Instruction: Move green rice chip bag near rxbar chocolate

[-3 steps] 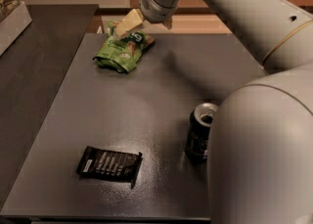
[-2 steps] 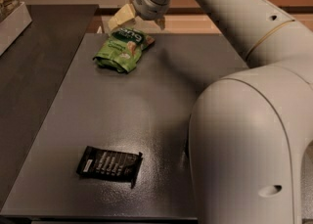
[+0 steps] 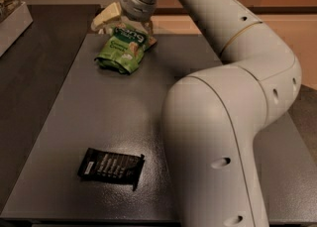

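- Tool sits at the far end of the bench, right at the top end of the green rice chip bag and touching or all but touching it.
- The tool is open, not clamped on the bag; its pale parts show on both sides of the bag's upper end.
- Green rice chip bag lies crinkled near the far left corner of the bench, label side up, with white lettering and pale chips pictured on it. Its lower end rests on the bench top; its upper end is under the tool.
- Rxbar chocolate lies flat near the front left of the bench, a black wrapper with rows of white text and a small white label at its left end.
- Bag and bar are well apart, with bare grey bench between them.
- Robot arm fills the right side of the view, rising from the front edge, bending at a large elbow and reaching back leftward to the tool.
- Left of the bench runs a darker surface, with a pale box at the far left edge.
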`<state>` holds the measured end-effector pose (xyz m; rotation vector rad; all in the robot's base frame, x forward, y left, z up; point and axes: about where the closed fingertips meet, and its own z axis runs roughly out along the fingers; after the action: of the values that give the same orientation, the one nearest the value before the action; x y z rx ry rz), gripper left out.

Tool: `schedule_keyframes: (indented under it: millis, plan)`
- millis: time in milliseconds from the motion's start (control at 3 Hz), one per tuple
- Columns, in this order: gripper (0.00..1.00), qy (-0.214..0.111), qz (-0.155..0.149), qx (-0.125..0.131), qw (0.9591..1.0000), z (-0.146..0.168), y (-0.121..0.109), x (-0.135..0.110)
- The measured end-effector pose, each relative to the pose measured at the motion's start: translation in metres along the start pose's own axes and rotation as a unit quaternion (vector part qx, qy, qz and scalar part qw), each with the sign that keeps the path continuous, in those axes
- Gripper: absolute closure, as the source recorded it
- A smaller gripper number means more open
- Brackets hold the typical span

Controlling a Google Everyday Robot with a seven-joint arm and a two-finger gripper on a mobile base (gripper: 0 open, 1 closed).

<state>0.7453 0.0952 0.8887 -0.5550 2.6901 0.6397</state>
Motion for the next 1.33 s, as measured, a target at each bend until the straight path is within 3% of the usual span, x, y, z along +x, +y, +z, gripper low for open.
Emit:
schedule_keyframes:
  millis: [667, 1000, 1333]
  plan:
    - [0.00, 0.066, 0.063, -0.009, 0.9958, 0.024, 0.014, 0.017]
    - [0.22, 0.099, 0.081, 0.006, 0.9917, 0.030, 0.014, 0.028]
    - [0.98, 0.102, 0.089, 0.037, 0.9901, 0.011, 0.011, 0.031]
